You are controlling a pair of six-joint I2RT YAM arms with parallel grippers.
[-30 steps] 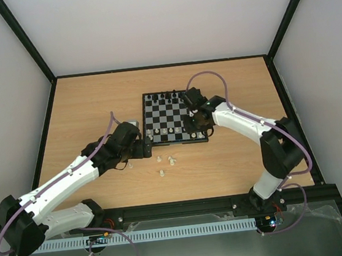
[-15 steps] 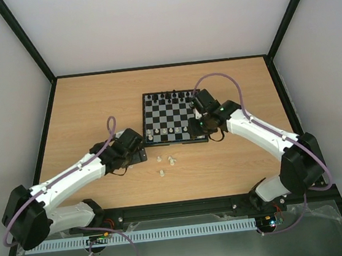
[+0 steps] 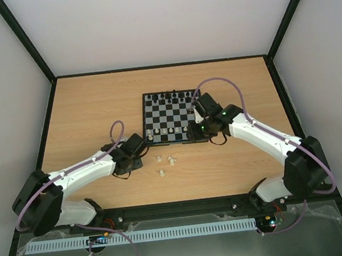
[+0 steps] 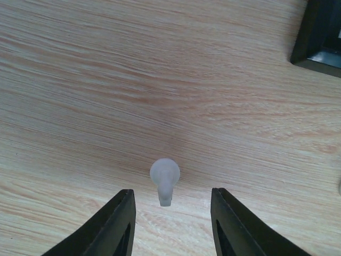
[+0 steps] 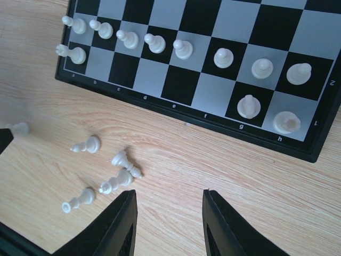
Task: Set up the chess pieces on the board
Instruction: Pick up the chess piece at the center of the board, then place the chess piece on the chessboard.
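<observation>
Left tool (image 4: 170,190) hangs, jaws half-wide and clear either side of a lone white piece (image 4: 164,176) on the surface (image 4: 80,80), seemingly lining up a pick; the board (image 4: 319,32) sits ahead to its right.

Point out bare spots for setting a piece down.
Bare: the table left of the board and in the far right corner; the board's middle rows too. Crowded: the wood just in front of the board, where loose chess pieces lie.
</observation>
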